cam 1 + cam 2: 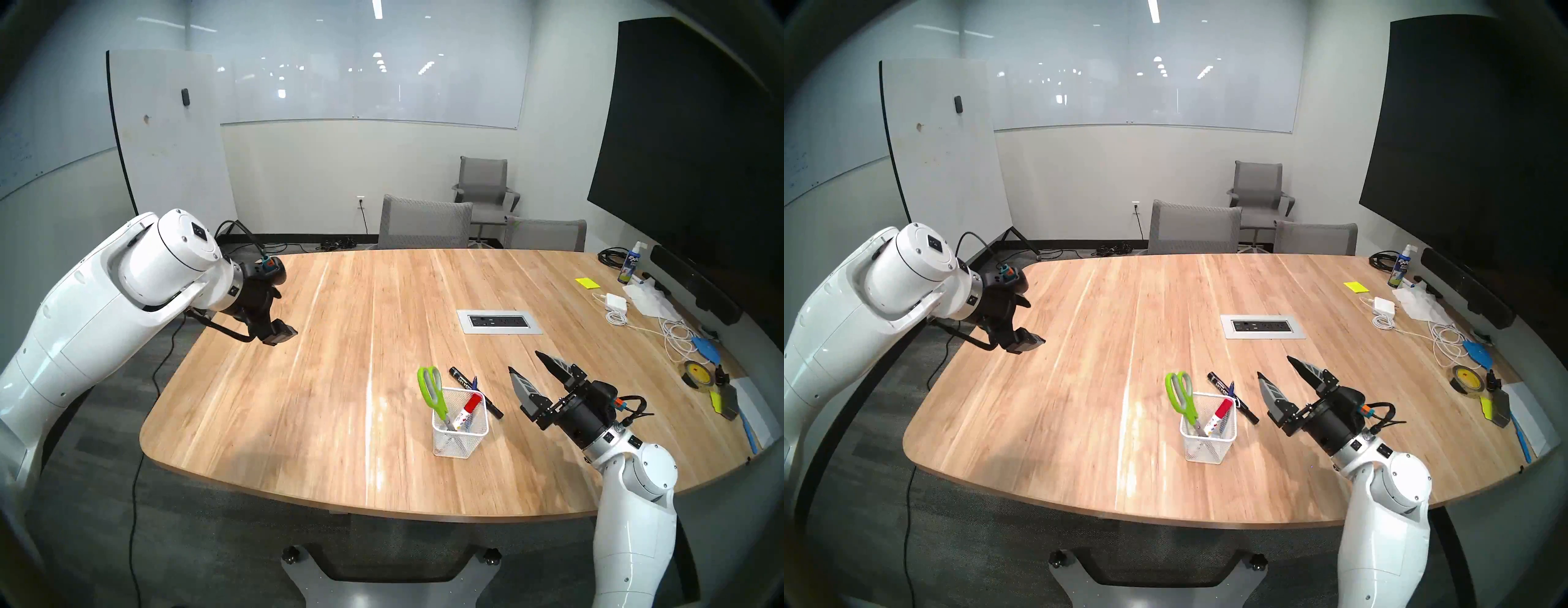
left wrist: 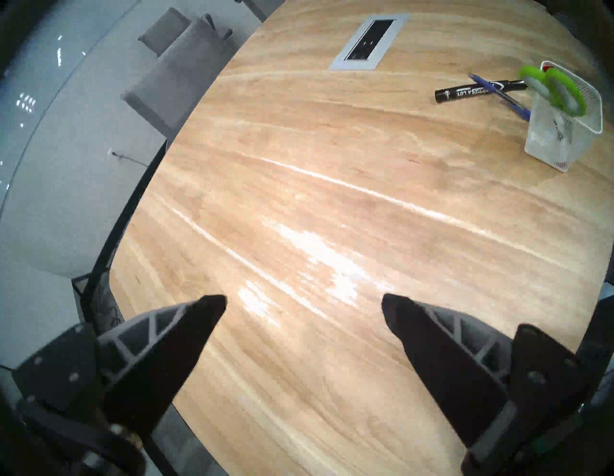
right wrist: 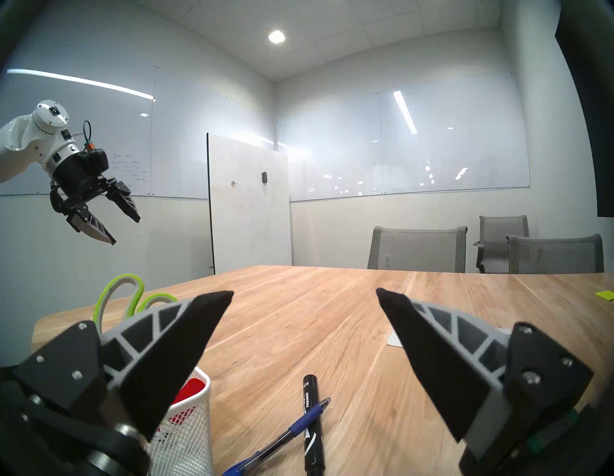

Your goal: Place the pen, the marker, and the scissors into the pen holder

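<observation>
Head view, holder: the pen holder (image 1: 460, 429) is seen on the desk (image 1: 297, 403) toward its near edge, right of centre; the scissors (image 1: 432, 392) stand in it, green loops up, beside a red-capped marker (image 1: 466, 411).
Head view, items left out: the black marker (image 1: 475, 391) lies flat on the desk just behind the holder, with the pen (image 1: 474, 382) crossed against it.
Head view, grippers: the right gripper (image 1: 524, 361) is held spread and empty just right of the holder; the left gripper (image 1: 1021, 339) is carried over the desk's left edge, well apart from the items.
Left wrist view: the left gripper's fingers (image 2: 186, 335) are shown wide apart with nothing between them; holder, pen and black marker appear far off at upper right.
Right wrist view: the pen (image 3: 282, 435) and black marker (image 3: 312, 422) are seen crossed, touching, below the spread fingers (image 3: 186, 342).
Step judged: the pen is probably to be picked next.
Advice: a grasp on the free part of the barrel, clear of the crossing, is advised, so that the black marker is not dragged along.
</observation>
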### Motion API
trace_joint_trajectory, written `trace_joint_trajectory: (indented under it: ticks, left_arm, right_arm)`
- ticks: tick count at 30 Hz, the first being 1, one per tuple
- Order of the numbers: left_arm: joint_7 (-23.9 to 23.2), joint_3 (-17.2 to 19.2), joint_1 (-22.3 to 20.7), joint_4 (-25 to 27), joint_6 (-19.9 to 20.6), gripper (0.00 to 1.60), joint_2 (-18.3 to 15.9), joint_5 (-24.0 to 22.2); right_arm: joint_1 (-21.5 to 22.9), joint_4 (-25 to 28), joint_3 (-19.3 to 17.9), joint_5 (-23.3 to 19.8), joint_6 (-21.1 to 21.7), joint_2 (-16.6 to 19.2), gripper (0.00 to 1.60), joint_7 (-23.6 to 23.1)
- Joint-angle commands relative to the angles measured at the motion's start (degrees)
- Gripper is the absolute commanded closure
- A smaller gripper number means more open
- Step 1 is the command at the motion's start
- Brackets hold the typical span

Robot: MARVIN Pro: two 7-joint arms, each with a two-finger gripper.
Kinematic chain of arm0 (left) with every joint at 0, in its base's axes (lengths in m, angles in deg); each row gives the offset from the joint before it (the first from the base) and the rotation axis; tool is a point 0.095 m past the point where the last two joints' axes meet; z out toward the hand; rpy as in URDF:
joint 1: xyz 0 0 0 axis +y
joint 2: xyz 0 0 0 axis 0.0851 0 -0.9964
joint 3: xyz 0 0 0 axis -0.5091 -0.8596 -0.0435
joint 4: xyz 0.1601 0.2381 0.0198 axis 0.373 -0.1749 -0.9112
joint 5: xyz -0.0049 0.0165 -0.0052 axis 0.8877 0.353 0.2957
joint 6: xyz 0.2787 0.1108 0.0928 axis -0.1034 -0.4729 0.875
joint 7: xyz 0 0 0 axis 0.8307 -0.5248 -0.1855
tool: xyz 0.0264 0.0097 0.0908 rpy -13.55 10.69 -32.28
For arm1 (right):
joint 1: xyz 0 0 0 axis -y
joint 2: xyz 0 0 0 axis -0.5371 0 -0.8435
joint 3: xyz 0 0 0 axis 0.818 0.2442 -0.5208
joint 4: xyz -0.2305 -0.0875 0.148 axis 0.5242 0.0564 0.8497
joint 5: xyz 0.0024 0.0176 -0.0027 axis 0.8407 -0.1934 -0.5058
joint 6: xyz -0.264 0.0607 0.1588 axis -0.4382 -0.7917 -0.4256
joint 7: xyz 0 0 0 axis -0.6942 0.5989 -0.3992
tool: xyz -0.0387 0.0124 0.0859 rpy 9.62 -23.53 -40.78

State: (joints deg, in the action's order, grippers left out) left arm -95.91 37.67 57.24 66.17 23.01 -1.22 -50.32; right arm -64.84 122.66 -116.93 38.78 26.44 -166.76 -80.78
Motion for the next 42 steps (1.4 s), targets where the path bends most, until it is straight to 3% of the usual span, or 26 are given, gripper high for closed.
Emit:
trace_joint_trajectory:
  ticks: [1,20,42]
  left_arm:
    - [1.1,2.4,5.0,-0.3,0.8,0.0,-3.2,-2.6]
    - [4.1,6.6,13.5,1.1,0.8,0.0,-5.0,-9.8]
    - [9.1,12.9,21.3,3.7,-2.8,0.0,-5.3,-17.0]
  right_arm:
    - [0.6,0.6,0.1,-0.2,-0.1,0.0,0.0,0.0]
    - [0.8,0.3,0.0,0.1,-0.2,0.0,0.0,-0.3]
    - [1.1,0.2,-0.2,0.2,-0.2,0.0,0.0,-0.6]
